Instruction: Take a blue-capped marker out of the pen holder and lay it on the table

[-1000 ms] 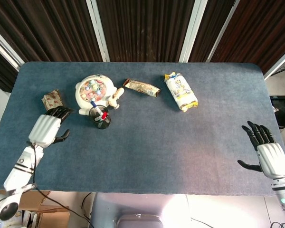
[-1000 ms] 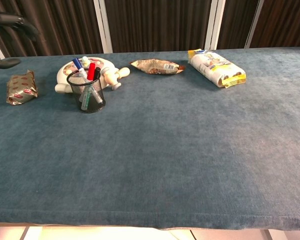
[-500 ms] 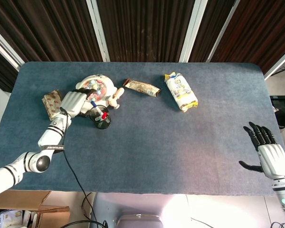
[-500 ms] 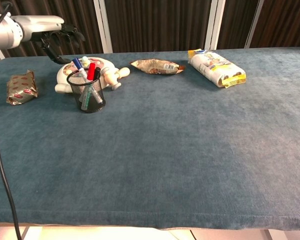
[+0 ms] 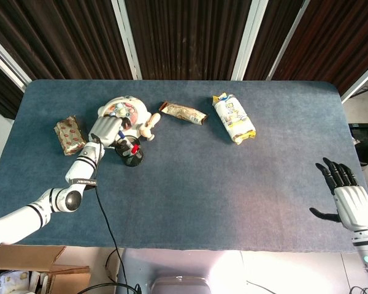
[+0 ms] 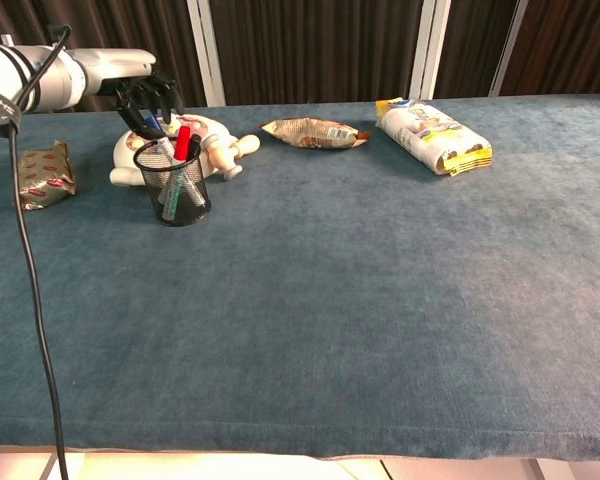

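Observation:
A black mesh pen holder [image 5: 134, 155] [image 6: 179, 192] stands at the table's left rear, in front of a white round toy. Several markers lean in it, among them a blue-capped marker [image 6: 156, 126] and a red-capped one [image 5: 134, 149] [image 6: 183, 141]. My left hand [image 5: 107, 128] [image 6: 145, 96] hovers right over the holder's far rim. Its dark fingers hang down, apart, around the blue cap, and I see no grip on it. My right hand [image 5: 347, 197] is far off at the table's front right edge, fingers spread, holding nothing; the chest view does not show it.
The white round toy [image 5: 127, 109] [image 6: 223, 128] with a wooden peg [image 5: 151, 125] sits behind the holder. A small brown packet [image 5: 68, 135] [image 6: 41, 173] lies to its left. A long snack bar [image 5: 183, 113] [image 6: 313, 132] and a white-yellow bag [image 5: 233, 118] [image 6: 435, 136] lie further right.
My left hand has travelled from just in front of the brown packet up and right, past it, to just above the pen holder. The right hand has hardly shifted.

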Action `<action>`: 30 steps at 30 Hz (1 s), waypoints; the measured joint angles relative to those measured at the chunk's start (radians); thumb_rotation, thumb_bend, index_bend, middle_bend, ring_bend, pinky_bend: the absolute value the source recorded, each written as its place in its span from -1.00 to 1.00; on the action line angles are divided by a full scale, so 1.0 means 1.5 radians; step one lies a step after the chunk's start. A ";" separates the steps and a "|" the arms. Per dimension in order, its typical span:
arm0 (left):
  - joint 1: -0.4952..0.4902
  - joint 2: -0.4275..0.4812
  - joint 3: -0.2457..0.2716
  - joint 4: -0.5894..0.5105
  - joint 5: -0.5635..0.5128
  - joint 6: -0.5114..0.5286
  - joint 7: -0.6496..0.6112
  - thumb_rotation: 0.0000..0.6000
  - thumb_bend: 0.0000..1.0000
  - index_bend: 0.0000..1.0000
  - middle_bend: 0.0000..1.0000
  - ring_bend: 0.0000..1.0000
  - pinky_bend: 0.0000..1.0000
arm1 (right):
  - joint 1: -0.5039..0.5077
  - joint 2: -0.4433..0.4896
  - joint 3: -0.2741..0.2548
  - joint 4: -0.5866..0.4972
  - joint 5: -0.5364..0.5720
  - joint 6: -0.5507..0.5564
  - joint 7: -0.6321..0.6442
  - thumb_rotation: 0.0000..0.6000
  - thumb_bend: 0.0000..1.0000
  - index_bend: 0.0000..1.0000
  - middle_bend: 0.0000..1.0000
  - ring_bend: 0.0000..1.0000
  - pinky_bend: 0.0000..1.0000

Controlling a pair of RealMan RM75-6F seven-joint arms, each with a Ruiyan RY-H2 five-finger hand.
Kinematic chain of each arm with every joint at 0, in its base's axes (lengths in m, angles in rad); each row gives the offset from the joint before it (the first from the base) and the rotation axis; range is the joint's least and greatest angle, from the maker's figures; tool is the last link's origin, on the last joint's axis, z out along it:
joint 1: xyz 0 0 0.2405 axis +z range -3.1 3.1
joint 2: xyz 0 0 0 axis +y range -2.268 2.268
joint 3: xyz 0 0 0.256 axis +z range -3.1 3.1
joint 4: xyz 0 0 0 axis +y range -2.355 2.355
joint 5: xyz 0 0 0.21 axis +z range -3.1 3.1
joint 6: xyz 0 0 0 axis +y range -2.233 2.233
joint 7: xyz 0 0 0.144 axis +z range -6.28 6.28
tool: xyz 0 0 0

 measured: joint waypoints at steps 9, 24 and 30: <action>-0.008 -0.016 0.017 0.030 -0.036 0.017 0.005 1.00 -0.40 -0.01 0.11 -0.14 -0.43 | 0.002 -0.002 0.000 0.003 -0.002 -0.002 0.006 1.00 -1.00 -1.00 -1.00 -1.00 -0.95; -0.013 -0.015 0.012 0.021 -0.053 0.014 -0.032 1.00 -0.31 0.29 0.40 0.08 -0.40 | -0.001 -0.003 -0.001 0.006 0.001 -0.003 0.008 1.00 -1.00 -1.00 -1.00 -1.00 -0.95; -0.007 0.000 0.011 -0.007 -0.043 0.022 -0.046 1.00 -0.11 0.43 0.59 0.25 -0.39 | -0.003 -0.004 -0.002 0.009 0.001 0.001 0.011 1.00 -1.00 -1.00 -1.00 -1.00 -0.95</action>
